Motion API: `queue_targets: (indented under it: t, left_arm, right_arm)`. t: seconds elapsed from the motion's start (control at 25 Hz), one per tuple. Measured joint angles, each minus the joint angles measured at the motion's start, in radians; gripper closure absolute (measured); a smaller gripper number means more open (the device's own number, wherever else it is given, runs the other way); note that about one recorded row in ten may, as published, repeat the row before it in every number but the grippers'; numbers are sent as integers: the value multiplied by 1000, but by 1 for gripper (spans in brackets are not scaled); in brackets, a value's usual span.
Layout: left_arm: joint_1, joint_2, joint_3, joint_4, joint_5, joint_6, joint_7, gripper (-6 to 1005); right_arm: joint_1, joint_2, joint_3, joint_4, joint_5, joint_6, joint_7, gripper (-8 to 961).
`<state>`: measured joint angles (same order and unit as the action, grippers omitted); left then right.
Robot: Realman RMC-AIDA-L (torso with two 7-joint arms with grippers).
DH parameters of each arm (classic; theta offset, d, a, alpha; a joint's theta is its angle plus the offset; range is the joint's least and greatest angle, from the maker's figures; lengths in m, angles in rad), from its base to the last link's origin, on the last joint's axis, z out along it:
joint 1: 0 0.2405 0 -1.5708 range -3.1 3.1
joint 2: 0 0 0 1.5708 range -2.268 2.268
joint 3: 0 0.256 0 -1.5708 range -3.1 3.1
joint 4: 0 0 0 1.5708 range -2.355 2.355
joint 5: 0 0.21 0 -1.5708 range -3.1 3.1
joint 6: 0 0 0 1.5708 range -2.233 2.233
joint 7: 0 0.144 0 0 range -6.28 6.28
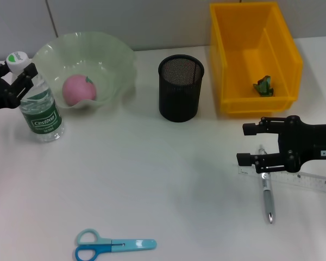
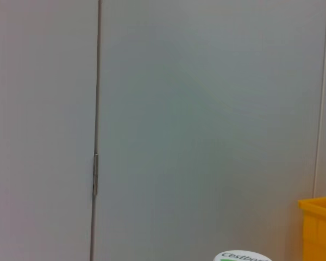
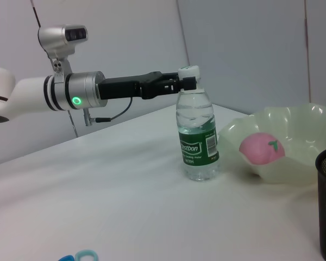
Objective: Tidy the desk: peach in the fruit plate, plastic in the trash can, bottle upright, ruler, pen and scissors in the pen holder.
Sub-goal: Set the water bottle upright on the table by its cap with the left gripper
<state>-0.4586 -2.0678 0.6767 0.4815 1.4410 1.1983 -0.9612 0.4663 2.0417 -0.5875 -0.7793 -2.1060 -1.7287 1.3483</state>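
Note:
The clear bottle (image 1: 41, 109) with a green label stands upright at the far left, and my left gripper (image 1: 20, 81) is shut on its neck just under the white cap (image 3: 188, 69). A pink peach (image 1: 77, 89) lies in the pale green fruit plate (image 1: 111, 51). Green plastic (image 1: 263, 85) sits in the yellow trash can (image 1: 231, 65). My right gripper (image 1: 249, 144) is open and hovers over the upper end of the silver pen (image 1: 268, 193) and the clear ruler (image 1: 301, 179). Blue scissors (image 1: 111, 246) lie near the front edge. The black mesh pen holder (image 1: 180, 87) stands in the middle.
The bottle stands close to the plate's left rim (image 3: 233, 128). The pen holder sits between the plate and the trash can. A grey wall runs behind the table. Open white tabletop lies between the scissors and the pen.

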Motion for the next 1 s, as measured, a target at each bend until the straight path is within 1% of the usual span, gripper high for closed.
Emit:
queue_targets:
  t: [1.0]
  left_arm:
    - [-2, 3, 0, 0, -4, 0, -1, 555]
  right_arm:
    - [9, 0, 2, 0, 0, 2, 1, 158]
